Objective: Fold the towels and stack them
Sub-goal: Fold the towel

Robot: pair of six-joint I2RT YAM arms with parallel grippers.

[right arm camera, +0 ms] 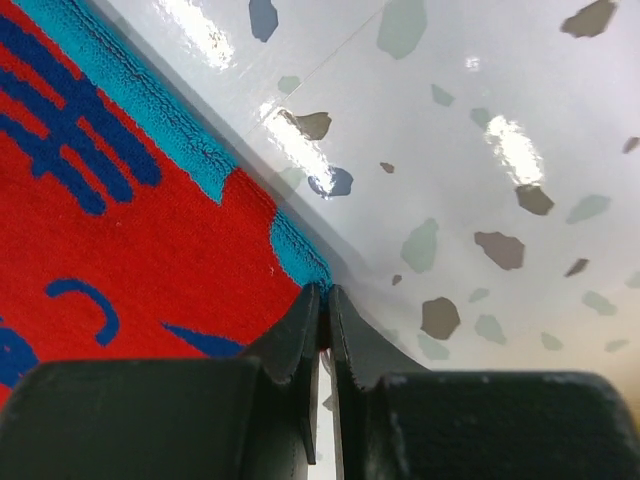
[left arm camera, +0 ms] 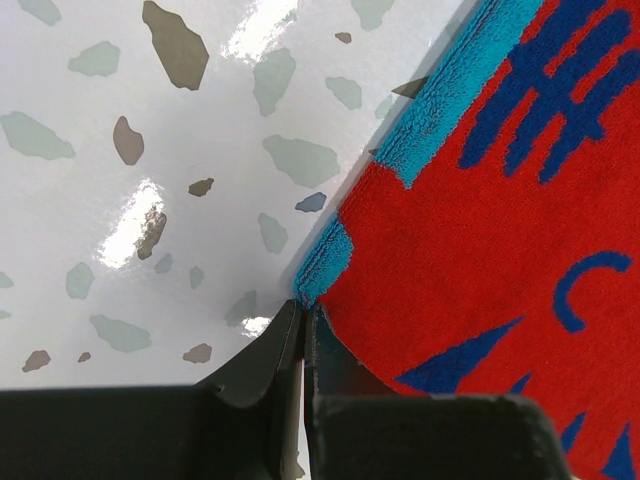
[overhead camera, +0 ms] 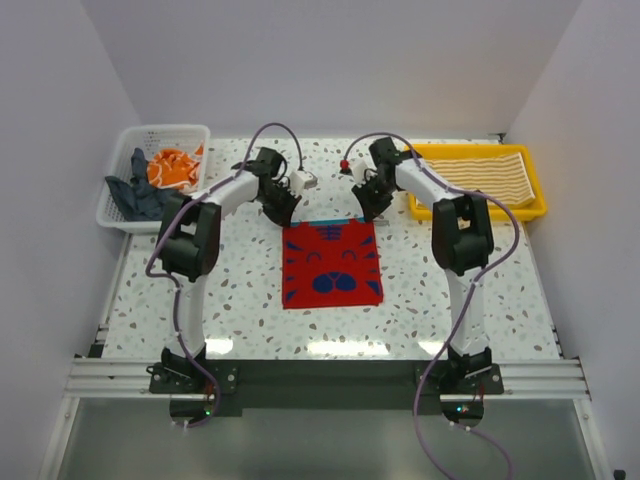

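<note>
Sensibly, the soft, limp towel is clamped at its far corners by the left tool and the right tool.

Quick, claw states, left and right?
Left claw: closed on a corner of the red towel.
Right claw: closed on another corner of it.
</note>
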